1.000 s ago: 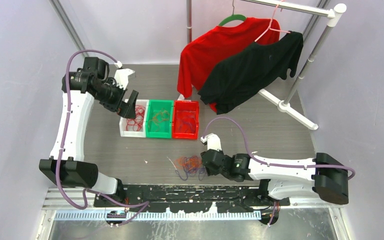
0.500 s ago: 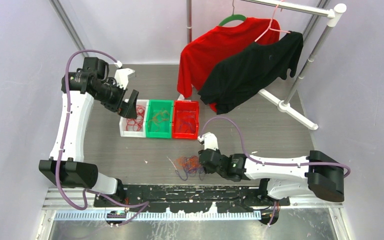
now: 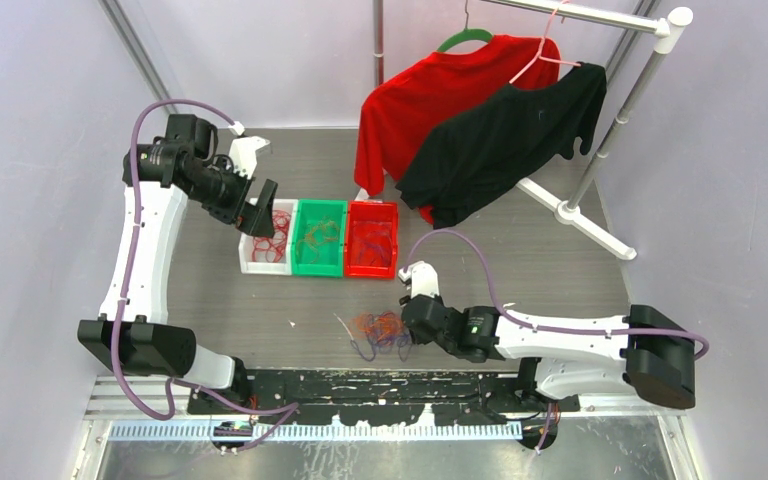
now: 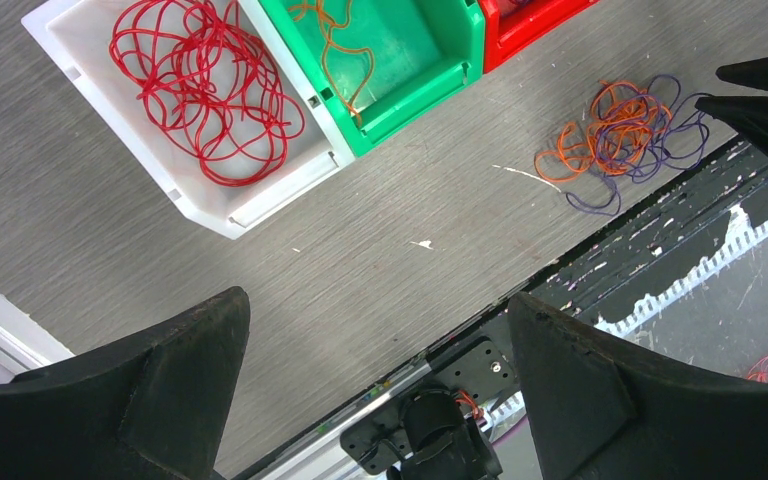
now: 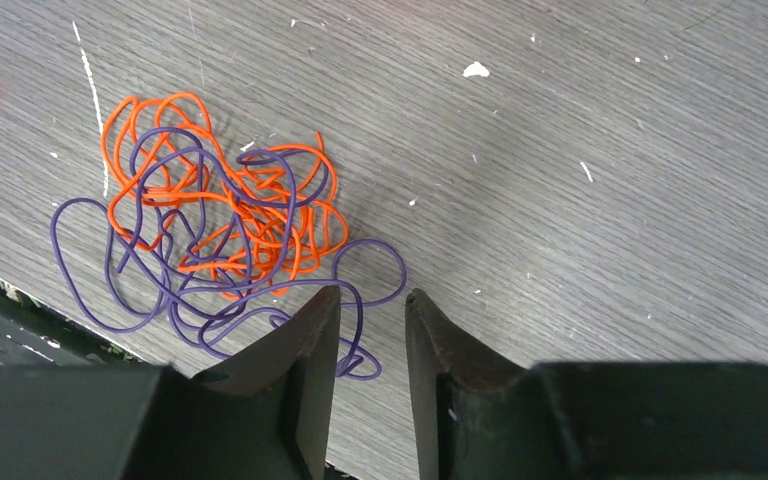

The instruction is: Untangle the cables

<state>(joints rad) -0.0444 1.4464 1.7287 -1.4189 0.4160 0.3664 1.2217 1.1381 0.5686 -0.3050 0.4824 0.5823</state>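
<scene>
Tangle: thin orange and purple cables (image 5: 240,225), knotted into one loose flat heap on the grey wood-grain table (image 5: 610,150).
Right jaws: the right gripper (image 5: 372,300) sits low over the table, its fingers drawn near each other with a clear gap between them. Nothing looks pinched.
Bearing from the right jaws: the heap lies just beyond the fingertips, its mass off to one side of the gap. Only an outlying purple loop runs into the gap itself.
Long axis: none to speak of (the heap is roughly round). The loop between the fingers runs about in line with them.
Left jaws: the left gripper (image 4: 375,320) is spread wide and holds nothing. It hangs high, with a white plastic bin (image 4: 290,185) of red cables (image 4: 205,95) beyond its tips.
Bearing from the left jaws: the heap is well apart, far out past one finger.
Nearer arm: the right, plainly.
Judged next move: close on that purple loop and draw it away from the orange strands.
Risk: the whole knot may drag along instead of one strand sliding free.
</scene>
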